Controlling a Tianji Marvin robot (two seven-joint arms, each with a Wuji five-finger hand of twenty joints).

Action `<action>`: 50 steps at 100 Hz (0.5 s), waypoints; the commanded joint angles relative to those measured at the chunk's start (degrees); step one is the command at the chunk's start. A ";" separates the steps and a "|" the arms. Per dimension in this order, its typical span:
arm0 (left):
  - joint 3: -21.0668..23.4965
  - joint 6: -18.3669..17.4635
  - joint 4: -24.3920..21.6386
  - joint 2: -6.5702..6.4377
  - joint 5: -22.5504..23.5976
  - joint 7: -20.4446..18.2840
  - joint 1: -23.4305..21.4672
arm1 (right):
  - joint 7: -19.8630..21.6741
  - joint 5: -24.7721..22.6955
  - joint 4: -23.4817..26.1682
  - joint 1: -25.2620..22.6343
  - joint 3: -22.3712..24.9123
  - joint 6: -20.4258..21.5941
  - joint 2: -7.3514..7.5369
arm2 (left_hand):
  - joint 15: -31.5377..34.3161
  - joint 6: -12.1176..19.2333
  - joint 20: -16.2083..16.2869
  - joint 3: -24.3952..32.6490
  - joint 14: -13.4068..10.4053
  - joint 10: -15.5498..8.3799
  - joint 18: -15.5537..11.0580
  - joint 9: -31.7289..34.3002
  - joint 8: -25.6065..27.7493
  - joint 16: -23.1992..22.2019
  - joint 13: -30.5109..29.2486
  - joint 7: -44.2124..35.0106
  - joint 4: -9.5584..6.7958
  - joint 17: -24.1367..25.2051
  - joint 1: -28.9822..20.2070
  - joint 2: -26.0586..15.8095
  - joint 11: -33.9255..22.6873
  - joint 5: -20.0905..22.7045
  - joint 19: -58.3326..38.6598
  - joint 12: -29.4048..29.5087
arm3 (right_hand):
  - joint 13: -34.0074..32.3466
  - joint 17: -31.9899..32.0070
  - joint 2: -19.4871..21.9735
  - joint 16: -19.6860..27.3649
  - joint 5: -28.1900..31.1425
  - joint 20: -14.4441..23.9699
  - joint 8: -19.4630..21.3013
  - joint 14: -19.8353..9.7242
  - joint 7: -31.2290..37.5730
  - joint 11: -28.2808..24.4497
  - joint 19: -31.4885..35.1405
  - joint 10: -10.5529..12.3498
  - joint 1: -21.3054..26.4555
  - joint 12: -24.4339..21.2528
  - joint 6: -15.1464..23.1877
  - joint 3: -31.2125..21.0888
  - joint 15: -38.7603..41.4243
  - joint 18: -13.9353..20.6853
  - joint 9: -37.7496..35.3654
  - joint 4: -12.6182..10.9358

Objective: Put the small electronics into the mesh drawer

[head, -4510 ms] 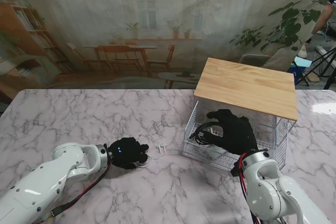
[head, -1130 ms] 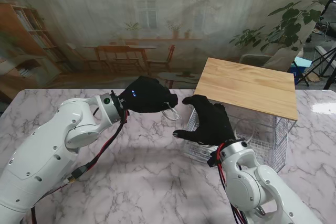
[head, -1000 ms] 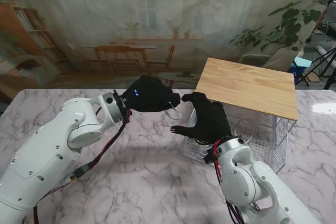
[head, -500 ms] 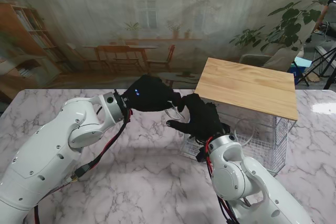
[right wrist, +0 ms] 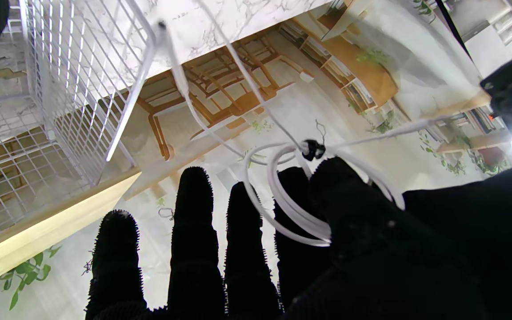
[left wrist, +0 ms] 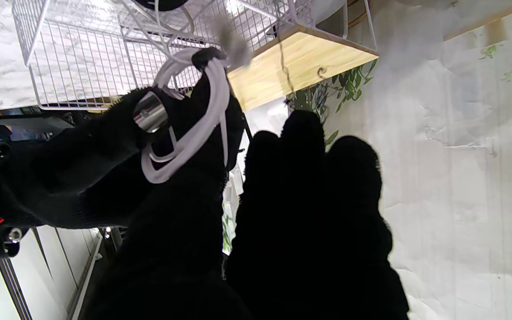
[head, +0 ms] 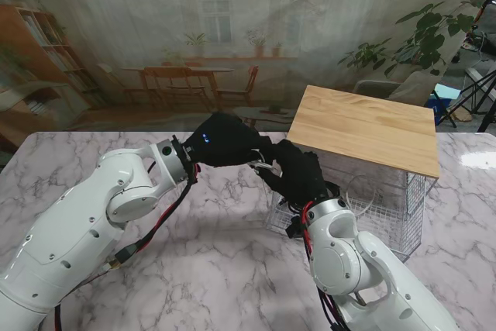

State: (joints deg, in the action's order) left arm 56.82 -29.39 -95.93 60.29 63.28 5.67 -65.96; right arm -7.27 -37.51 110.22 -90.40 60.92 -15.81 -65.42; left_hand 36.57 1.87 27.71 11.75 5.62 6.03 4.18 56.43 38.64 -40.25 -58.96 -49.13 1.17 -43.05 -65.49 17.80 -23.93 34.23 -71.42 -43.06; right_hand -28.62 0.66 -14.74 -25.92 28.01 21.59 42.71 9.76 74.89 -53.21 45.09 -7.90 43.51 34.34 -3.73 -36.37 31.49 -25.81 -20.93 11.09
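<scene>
A coiled white cable [head: 263,167] hangs in the air just left of the mesh drawer [head: 380,211]. My left hand [head: 229,147] is shut on it from the left. My right hand [head: 294,176] has come up against it from the drawer side. In the right wrist view the coil [right wrist: 291,218] lies between that hand's thumb and index finger, and the other fingers [right wrist: 194,222] are stretched out and apart. The left wrist view shows the loops [left wrist: 194,133] draped over my fingertip. A black cable [left wrist: 158,3] lies inside the drawer.
The white wire drawer stands pulled out from under a wooden top [head: 364,128] at the right of the marble table [head: 101,168]. Both arms meet over the table's middle, well above its surface. A backdrop wall rises behind the table.
My left hand lifted the white cable off the table and carried it up toward the drawer. My right hand left the drawer and moved left until its fingers met the cable.
</scene>
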 commanded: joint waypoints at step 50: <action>9.74 4.01 -0.46 0.44 2.01 5.26 -6.64 | -0.81 2.61 3.98 1.84 3.02 0.45 -0.80 | -13.97 -5.31 -4.72 -11.65 9.37 5.07 13.24 -28.34 -12.23 14.38 22.69 28.33 -2.44 20.55 14.59 -13.61 7.78 -10.84 17.43 28.67 | -4.75 -3.35 -1.70 -4.22 4.18 1.08 0.76 -2.74 4.77 -7.19 8.27 1.76 1.03 5.02 -0.75 -10.11 12.11 2.90 -6.36 -0.67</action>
State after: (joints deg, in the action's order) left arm 65.51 -25.39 -96.63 61.26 65.28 12.13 -71.89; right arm -8.27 -34.13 112.97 -89.10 62.89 -15.58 -66.36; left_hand 23.27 -2.48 22.67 1.01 14.82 10.46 15.10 29.07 26.43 -26.58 -37.52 -21.44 -0.69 -24.25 -52.12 7.32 -17.13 22.52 -54.76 -15.02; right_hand -32.18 -2.62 -16.66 -29.50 30.22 22.32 42.77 8.63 76.31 -58.28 52.52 -7.18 43.31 38.68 -7.31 -41.53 40.09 -24.91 -26.75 11.23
